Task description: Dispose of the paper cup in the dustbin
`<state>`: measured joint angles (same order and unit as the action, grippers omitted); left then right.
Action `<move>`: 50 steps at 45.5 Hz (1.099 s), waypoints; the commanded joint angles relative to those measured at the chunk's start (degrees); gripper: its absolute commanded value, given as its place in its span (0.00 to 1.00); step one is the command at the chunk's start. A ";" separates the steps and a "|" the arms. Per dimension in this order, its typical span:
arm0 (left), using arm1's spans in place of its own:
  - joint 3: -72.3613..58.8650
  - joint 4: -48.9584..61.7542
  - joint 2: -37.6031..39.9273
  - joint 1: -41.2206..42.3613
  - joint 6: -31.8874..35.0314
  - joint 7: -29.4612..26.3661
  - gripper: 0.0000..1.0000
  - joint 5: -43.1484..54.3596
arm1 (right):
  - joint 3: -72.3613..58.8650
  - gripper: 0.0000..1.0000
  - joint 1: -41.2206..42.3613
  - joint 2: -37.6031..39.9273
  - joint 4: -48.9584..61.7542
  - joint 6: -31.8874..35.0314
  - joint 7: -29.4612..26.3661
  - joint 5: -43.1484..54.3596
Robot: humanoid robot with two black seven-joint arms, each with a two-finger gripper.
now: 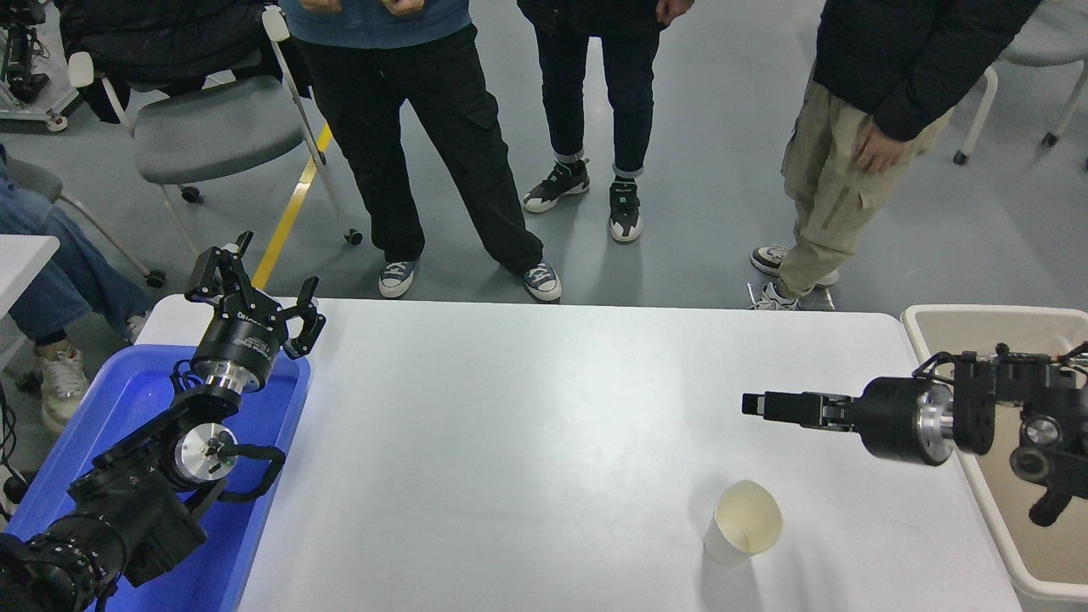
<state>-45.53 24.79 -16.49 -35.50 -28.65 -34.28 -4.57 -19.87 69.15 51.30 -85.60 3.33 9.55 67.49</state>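
The paper cup (743,523) stands on the white counter (527,425) at the lower right of the frame. The right end effector (756,405) is above it, apart, seen edge-on; I cannot tell its state. The left end effector (255,293), released, is parked at the left. The dustbin (977,316) is at the right edge.

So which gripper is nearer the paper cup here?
The right. The right gripper hangs just beyond the paper cup, pointing left. The left gripper is parked far across the table over the blue tray.
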 commanded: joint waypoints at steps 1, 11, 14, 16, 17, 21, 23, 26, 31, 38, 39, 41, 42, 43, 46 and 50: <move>0.00 0.00 -0.03 0.00 0.00 0.00 1.00 0.00 | -10.62 0.99 3.71 -4.01 0.34 -0.96 0.38 6.95; 0.00 0.00 -0.03 0.00 0.00 0.00 1.00 0.00 | -12.03 0.99 2.31 -6.12 1.14 -3.42 0.47 7.04; 0.00 0.00 -0.03 0.00 0.00 0.00 1.00 0.00 | -12.03 0.99 1.87 -6.21 1.23 -3.42 0.64 7.04; 0.00 0.00 -0.03 0.08 0.00 0.00 1.00 0.00 | -11.77 0.99 1.52 -6.65 1.31 -3.42 0.91 6.95; 0.00 0.08 0.06 0.00 0.00 0.00 1.00 0.00 | -11.77 0.99 1.51 -7.00 1.31 -3.42 0.99 6.69; 0.00 0.00 -0.03 0.00 0.00 0.00 1.00 0.00 | -11.59 0.99 0.38 -7.88 2.28 -3.86 1.00 6.42; 0.00 0.00 0.06 0.00 0.00 0.00 1.00 0.00 | -11.24 0.99 -1.29 -8.67 3.51 -4.56 1.00 6.60; 0.00 0.00 -0.03 0.00 0.00 0.00 1.00 0.00 | -11.15 0.99 -2.18 -9.29 4.56 -5.35 1.00 6.60; 0.00 0.00 -0.03 0.08 0.00 0.00 1.00 0.00 | -11.06 0.98 -3.05 -9.82 4.92 -6.85 1.00 6.77; 0.00 0.00 -0.03 0.08 0.00 0.00 1.00 0.00 | -11.06 0.97 -3.32 -9.73 5.27 -7.64 1.43 7.21; 0.00 0.00 -0.03 0.00 0.00 0.00 1.00 0.00 | -11.06 0.96 -3.32 -9.73 5.27 -7.72 1.61 7.21; 0.00 0.00 -0.03 0.00 0.00 0.00 1.00 0.00 | -11.41 0.93 -3.32 -9.82 5.27 -8.25 2.22 7.39; 0.00 0.00 -0.03 0.00 0.00 0.00 1.00 0.00 | -11.50 0.92 -3.32 -9.82 5.36 -8.51 2.31 7.48; 0.00 0.00 -0.03 0.00 0.00 0.00 1.00 0.00 | -11.59 0.89 -3.32 -9.90 5.36 -8.69 2.49 7.56; 0.00 0.00 0.06 0.08 0.00 0.00 1.00 0.00 | -11.94 0.82 -3.32 -10.17 5.79 -9.13 3.10 8.97; 0.00 0.00 0.06 0.00 0.00 0.00 1.00 0.00 | -11.94 0.71 -3.50 -10.52 6.76 -9.83 3.28 10.38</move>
<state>-45.53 24.79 -16.50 -35.50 -28.65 -34.28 -4.57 -31.35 66.21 41.61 -80.39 -4.60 11.70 75.37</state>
